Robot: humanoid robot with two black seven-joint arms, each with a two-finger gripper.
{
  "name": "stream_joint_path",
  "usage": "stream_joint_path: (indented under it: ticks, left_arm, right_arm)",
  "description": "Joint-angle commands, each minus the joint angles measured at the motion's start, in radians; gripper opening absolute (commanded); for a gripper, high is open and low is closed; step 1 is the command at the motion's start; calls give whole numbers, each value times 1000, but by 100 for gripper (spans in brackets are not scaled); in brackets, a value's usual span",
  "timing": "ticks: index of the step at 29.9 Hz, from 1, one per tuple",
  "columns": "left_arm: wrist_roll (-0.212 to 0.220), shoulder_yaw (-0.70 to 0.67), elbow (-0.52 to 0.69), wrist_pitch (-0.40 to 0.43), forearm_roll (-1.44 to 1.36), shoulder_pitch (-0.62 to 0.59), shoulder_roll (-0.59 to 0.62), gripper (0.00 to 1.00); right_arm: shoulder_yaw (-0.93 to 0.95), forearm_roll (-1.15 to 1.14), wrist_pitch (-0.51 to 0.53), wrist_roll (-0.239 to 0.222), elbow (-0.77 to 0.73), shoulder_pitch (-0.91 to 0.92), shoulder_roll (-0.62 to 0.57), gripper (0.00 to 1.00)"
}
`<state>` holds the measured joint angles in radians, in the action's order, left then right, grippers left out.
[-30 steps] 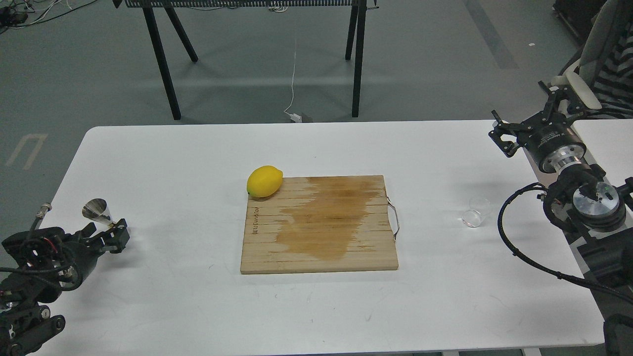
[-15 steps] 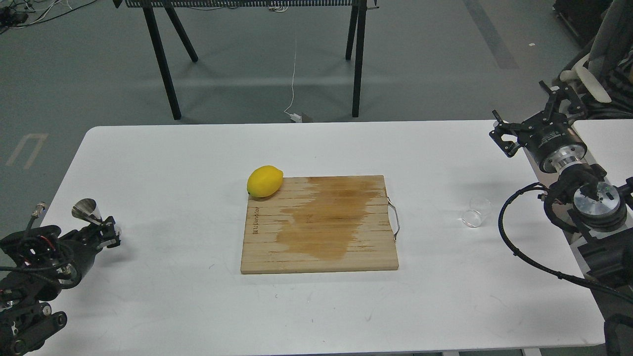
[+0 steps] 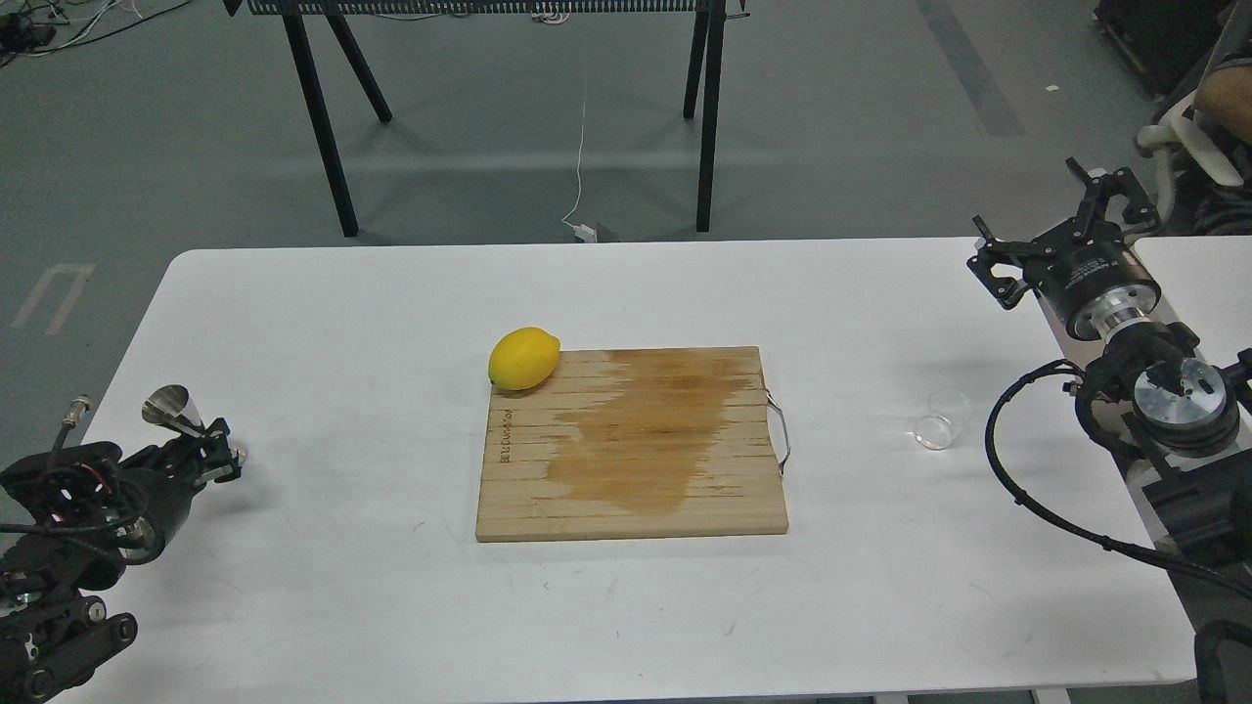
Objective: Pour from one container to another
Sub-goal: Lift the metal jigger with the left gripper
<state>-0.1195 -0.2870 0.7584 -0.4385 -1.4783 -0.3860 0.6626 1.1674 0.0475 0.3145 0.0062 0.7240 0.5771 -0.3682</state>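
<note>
The clear glass cup (image 3: 941, 420) stands upright on the white table (image 3: 391, 313), right of the cutting board. My right gripper (image 3: 1047, 230) hovers open and empty above the table's far right edge, well behind the cup and to its right. At the near left, the steel jigger (image 3: 171, 411) is tilted, its upper cone leaning left, with my left gripper (image 3: 215, 452) shut around its lower part. A small shiny bit of the lower cone shows past the fingers (image 3: 227, 460).
A wooden cutting board (image 3: 631, 445) with a dark wet stain and a metal handle lies mid-table. A yellow lemon (image 3: 523, 359) rests at the board's far left corner. Black table legs (image 3: 323, 127) stand on the floor behind. A second white surface (image 3: 1188, 274) adjoins at right.
My left gripper has moved only very slightly, carrying the jigger with it. The right arm and the glass cup have not moved.
</note>
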Motion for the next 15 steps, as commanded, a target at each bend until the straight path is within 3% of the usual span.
stream_joint_path:
  ticks: [1, 15]
  left_arm:
    - [1, 0, 44, -9, 0, -20, 17, 0]
    - [43, -1, 337, -22, -141, -189, 245, 0]
  right_arm:
    - [0, 0, -2, 0, 0, 7, 0, 99]
    - [0, 0, -2, -3, -1, 10, -9, 99]
